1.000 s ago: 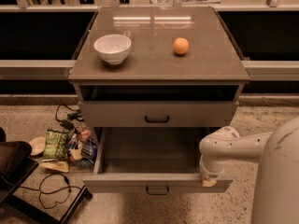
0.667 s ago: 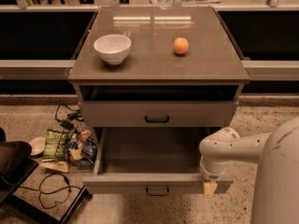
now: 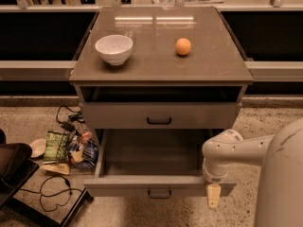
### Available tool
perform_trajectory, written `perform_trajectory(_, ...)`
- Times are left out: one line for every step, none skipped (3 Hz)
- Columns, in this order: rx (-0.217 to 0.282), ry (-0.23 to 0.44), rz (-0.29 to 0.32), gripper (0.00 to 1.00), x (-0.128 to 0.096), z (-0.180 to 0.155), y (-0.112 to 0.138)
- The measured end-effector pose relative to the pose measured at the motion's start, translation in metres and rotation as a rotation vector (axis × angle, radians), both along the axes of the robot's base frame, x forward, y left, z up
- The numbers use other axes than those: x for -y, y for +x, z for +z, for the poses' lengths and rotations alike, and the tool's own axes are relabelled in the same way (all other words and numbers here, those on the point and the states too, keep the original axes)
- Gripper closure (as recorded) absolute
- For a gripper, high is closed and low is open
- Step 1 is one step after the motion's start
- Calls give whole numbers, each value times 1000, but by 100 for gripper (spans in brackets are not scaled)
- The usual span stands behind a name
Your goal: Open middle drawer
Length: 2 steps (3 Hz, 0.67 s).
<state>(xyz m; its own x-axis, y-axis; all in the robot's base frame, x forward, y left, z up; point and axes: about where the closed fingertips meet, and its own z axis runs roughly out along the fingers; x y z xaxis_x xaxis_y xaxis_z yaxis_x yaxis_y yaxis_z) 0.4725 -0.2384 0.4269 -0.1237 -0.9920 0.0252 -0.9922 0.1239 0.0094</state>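
So the gripper (image 3: 214, 194) first: hangs low on the right, right at the right end of the middle drawer (image 3: 151, 185) front, pointing down past its bottom edge. Hard to say whether actually touching the panel. Honestly can't tell how far open either, but not gripping anything.

Now left to right. Far left on the floor: black object (image 3: 12, 171) cut off by the edge, thin black cables (image 3: 52, 193) looping next to it, then a heap of snack bags (image 3: 64, 148) just beside the cabinet's left side. Up on the cabinet top (image 3: 161, 65): white bowl (image 3: 114, 48) sitting upright on the left half, orange (image 3: 183, 46) right of centre, well apart from the bowl. Under the top, a dark open slot, then the upper drawer (image 3: 199, 113) pushed in, small black handle (image 3: 159, 121) in the middle of its front. Below that, middle drawer pulled well out toward the camera, plain grey inside, bar handle (image 3: 159, 192) centred on the front panel. Far right: white arm (image 3: 236, 148) coming in from the big rounded robot body (image 3: 284, 183) at the edge, bending down to the drawer's front right corner, ending at that gripper
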Motion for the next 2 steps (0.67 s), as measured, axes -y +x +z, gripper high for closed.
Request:
perform_trajectory(-59, 22, -32, 18, 12, -10, -30)
perform_trajectory(-167, 49, -88, 49, 23, -6, -99)
